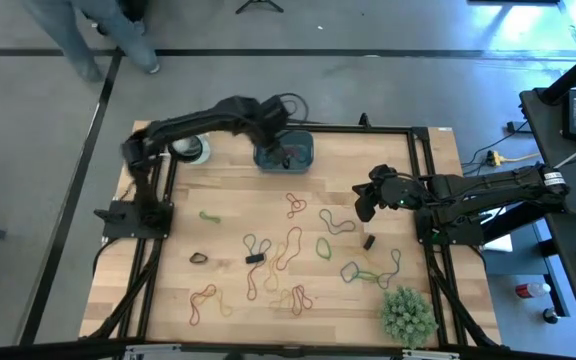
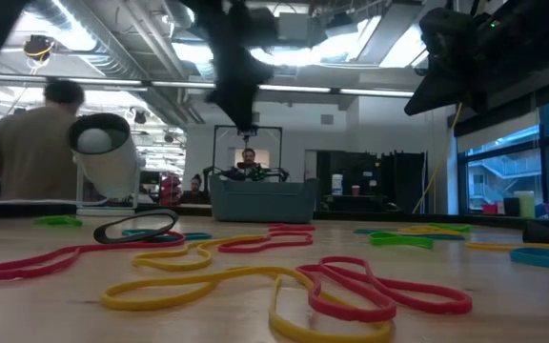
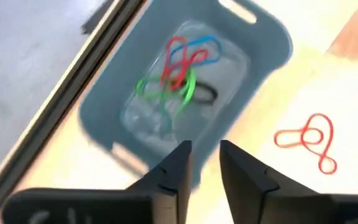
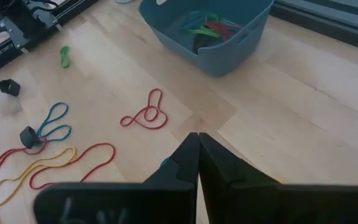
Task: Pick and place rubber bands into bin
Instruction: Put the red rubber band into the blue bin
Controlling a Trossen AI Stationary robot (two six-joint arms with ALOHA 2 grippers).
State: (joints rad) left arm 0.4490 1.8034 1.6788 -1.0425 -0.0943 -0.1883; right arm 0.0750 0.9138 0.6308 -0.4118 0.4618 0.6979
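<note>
Yellow and red floppy rubber bands (image 2: 255,281): featherlight, pinch one strand. Left claw (image 3: 202,163) apart over teal plastic bin (image 3: 266,46); right claw (image 4: 197,163) together.

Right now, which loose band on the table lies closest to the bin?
The red twisted band, lying alone just in front of the bin. The other bands lie farther down the table; the green one is off toward the left arm's base.

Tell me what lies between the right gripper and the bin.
In the right wrist view, one twisted red rubber band lies between the right gripper and the bin; otherwise bare wood.
</note>
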